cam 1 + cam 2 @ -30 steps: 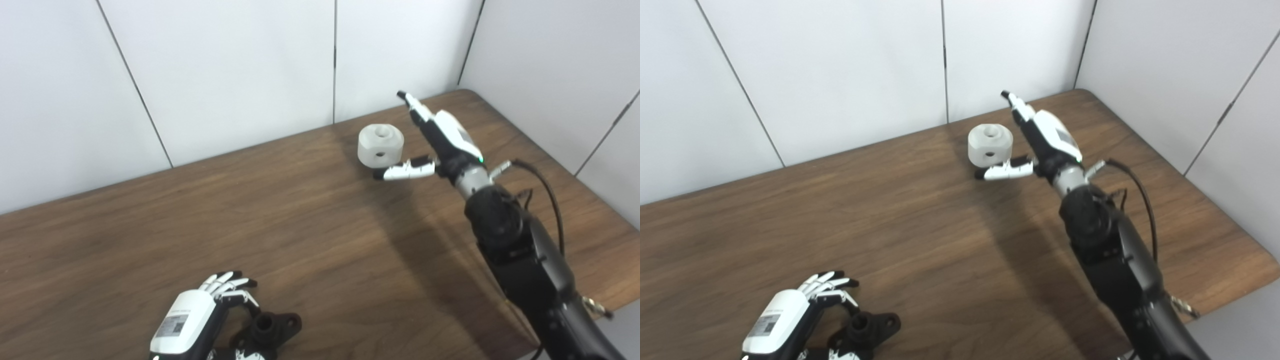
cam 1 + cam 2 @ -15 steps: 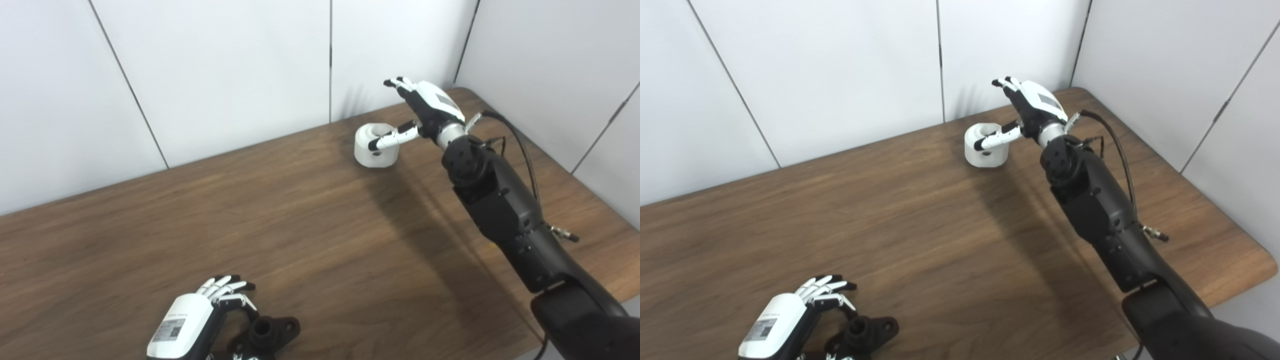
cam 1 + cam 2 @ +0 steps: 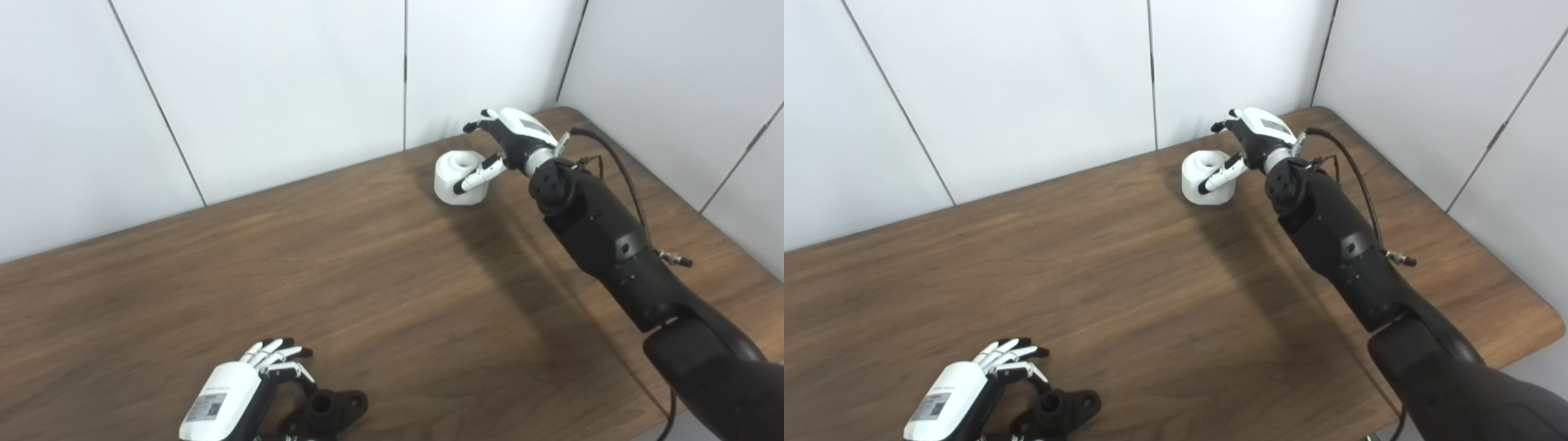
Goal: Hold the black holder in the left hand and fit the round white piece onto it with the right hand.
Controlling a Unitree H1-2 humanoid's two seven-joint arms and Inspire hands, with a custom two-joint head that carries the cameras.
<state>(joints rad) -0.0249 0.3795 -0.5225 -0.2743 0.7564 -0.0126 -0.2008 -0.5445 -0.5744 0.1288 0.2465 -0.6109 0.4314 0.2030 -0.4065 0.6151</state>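
Wood-grain table (image 3: 380, 288) runs up to white wall panels (image 3: 275, 86) at the far edge and on the right. Near the far right corner sits the round white piece (image 3: 456, 177), a squat cylinder with a hole in its top, standing flat on the table. The right robot hand (image 3: 508, 144) is over and just beside it, its black arm (image 3: 612, 245) stretched in from the lower right with a cable (image 3: 618, 165) looping along the wrist. Its thumb lies across the near side of the white piece while the fingers (image 3: 481, 122) curl above the far side; the robot hand is spread around the piece, and whether it grips it cannot be told. At the near edge, well apart from all this, the left robot hand (image 3: 236, 398) rests low with its fingers bent round the black holder (image 3: 331, 410), which sits on the table with its short round stub pointing up and a flange with a hole showing to the right. The fingers curl beside the stub, but a firm grasp cannot be told from either view.
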